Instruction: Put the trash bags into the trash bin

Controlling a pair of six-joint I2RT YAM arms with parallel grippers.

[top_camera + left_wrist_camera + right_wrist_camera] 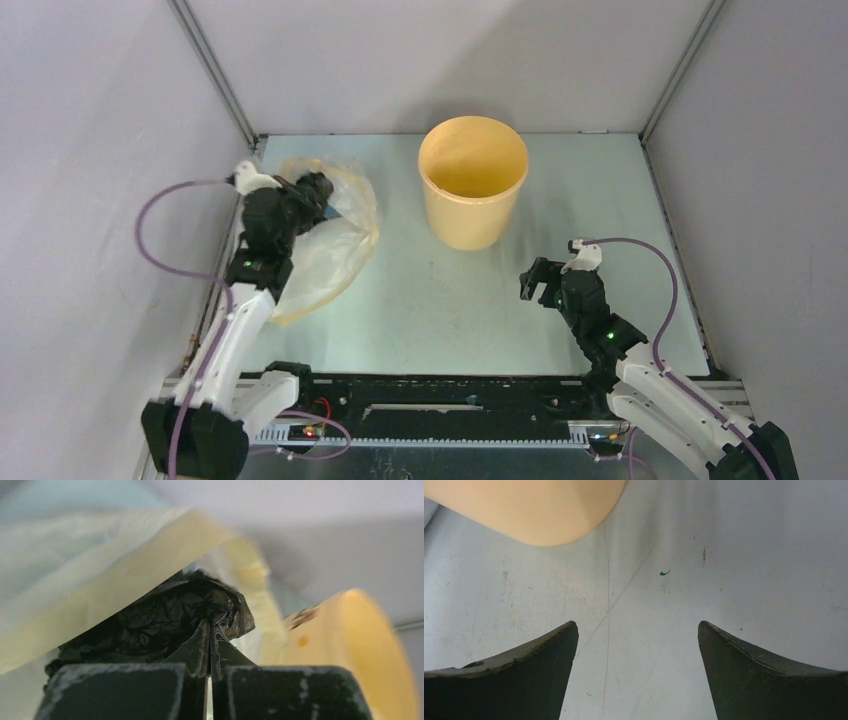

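At the far left of the table [420, 310] the left arm reaches forward along the side wall, and its left gripper [208, 647] is pinched nearly flat, with only a thin slit between the fingers [115, 692]. A fold of the black bag [160, 617] is caught in that pinch. The black bag is a crumpled, glossy bunch right at the fingertips, pressed up against a clear bag [345, 240] with a pale yellow band. It sits under that band in the left wrist view, and I cannot tell whether it is inside the clear bag or only beside it. From above, the dark film is hard to tell apart from the dark gripper. The clear bag spreads loosely over the table's left side, from the far corner back toward the arm. To the right of it, standing apart and upright near the far edge at about the middle, is the bin [470, 215], a yellow-orange bucket with its mouth open upward. The black bag is outside it, off to its left. Farther right and nearer the bases, the right gripper [533, 281] hangs over bare table with its fingers [534, 672] spread wide and nothing between them. It points toward the bin's lower wall, which fills the upper left corner of the right wrist view.
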